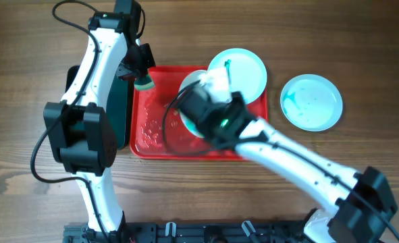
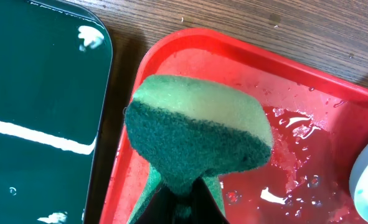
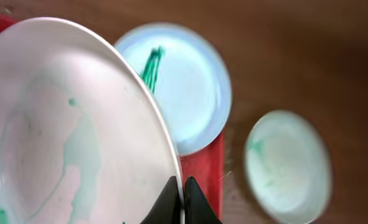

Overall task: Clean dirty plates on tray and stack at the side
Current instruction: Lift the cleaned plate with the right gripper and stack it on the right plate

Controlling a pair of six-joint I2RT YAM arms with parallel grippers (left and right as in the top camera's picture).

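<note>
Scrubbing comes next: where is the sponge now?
Overhead, the sponge is held by the left tool above the red tray's left end, beside the green bin.

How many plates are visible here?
3. One plate held at its rim by the right end effector above the tray; a second plate overlapping the tray's far right corner; a third plate on the table beside it.
</note>
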